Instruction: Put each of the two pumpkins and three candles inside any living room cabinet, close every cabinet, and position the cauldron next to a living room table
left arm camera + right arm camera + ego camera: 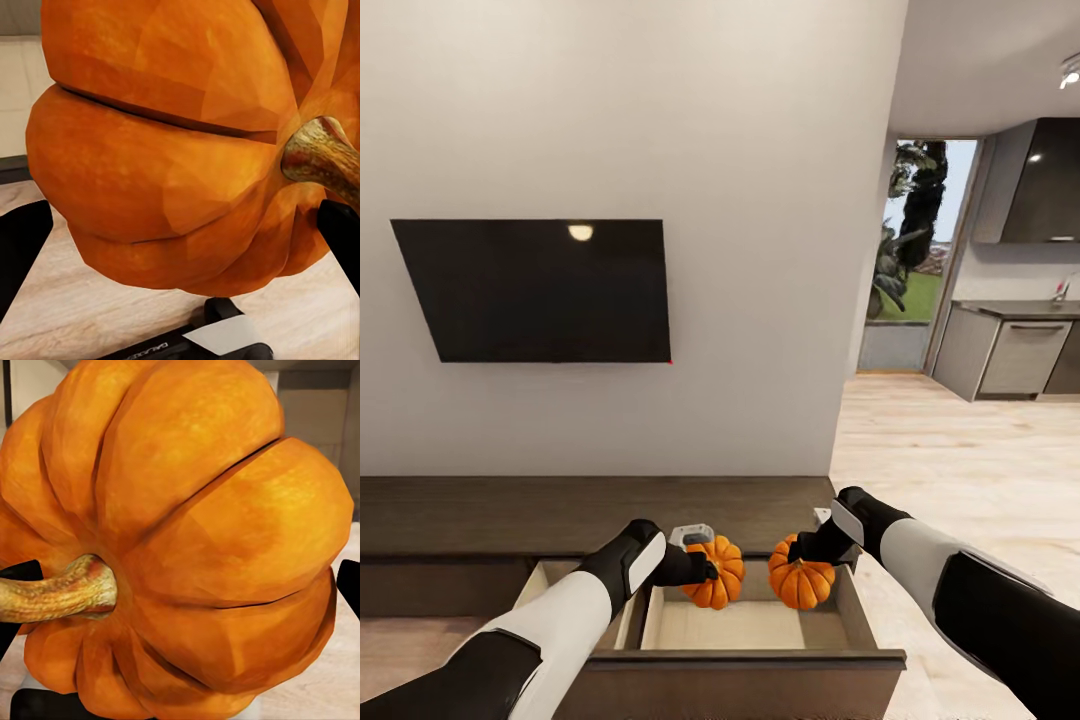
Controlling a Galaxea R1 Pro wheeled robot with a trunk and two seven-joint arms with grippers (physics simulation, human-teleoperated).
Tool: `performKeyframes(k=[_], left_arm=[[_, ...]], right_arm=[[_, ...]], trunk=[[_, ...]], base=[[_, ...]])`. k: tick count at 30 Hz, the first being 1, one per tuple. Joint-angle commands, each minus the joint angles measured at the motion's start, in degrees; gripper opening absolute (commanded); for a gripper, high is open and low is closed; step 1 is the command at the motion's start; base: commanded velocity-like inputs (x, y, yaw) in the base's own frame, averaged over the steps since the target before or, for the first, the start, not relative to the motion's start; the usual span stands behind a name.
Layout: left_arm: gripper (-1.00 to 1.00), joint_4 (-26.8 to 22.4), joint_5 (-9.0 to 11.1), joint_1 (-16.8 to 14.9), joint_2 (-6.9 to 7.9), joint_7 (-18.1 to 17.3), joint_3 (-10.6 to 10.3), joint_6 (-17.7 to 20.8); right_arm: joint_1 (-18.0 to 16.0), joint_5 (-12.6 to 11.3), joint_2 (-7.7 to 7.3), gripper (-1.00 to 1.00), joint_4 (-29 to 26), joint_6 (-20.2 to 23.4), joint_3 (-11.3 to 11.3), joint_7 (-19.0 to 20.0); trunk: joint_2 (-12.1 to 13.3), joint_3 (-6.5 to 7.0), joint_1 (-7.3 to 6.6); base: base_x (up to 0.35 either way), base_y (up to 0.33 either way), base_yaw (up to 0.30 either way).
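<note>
Each hand is closed on one pumpkin: left hand (pixel 705 570) grips the left pumpkin (pixel 716 574), right hand (pixel 800 550) grips the right pumpkin (pixel 801 580), above the open cabinet drawer (pixel 745 655).

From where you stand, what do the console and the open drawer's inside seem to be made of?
The console looks like dark-brown wood with a matte finish: faint grain runs along its top. The open drawer has a pale wood-look interior, also matte, with light grain. Being rendered, either could be veneer or laminate.

Wall television (pixel 540 290) (dark), kitchen counter (pixel 1015 350)
</note>
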Motion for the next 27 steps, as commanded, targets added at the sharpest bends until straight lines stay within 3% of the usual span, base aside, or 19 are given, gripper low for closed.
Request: performKeyframes(k=[1,14,17,20,27], left_arm=[[-1.0,-0.03,-0.04,-0.06,0.0,-0.18,-0.1,0.16],[-1.0,-0.02,-0.04,-0.06,0.0,-0.31,-0.11,0.08],[-1.0,0.0,-0.04,-0.06,0.0,-0.24,-0.1,-1.03],[-1.0,1.43,-0.04,-0.06,0.0,-0.23,-0.1,-4.75],[-1.0,2.97,-0.04,-0.06,0.0,-0.14,-0.11,-7.48]], right_arm=[[-0.05,0.26,-0.04,-1.0,-0.07,0.17,0.32,0.51],[-0.05,0.14,-0.04,-1.0,-0.07,-0.19,0.32,0.56],[0.0,0.15,-0.04,-1.0,-0.07,-5.2,0.32,0.7],[0.02,0.19,-0.07,-1.0,-0.06,-9.35,0.32,0.75],[0.04,0.16,-0.13,-1.0,-0.04,-11.35,0.32,0.78]], trunk=[[-0.48,-0.35,0.23],[-5.69,-3.88,3.08],[-6.89,-4.7,3.74],[-8.1,-5.51,4.4],[-10.9,-7.41,5.94]], base=[[0.0,0.0,0.0],[0.0,0.0,0.0],[0.0,0.0,0.0],[0.0,0.0,0.0],[0.0,0.0,0.0]])
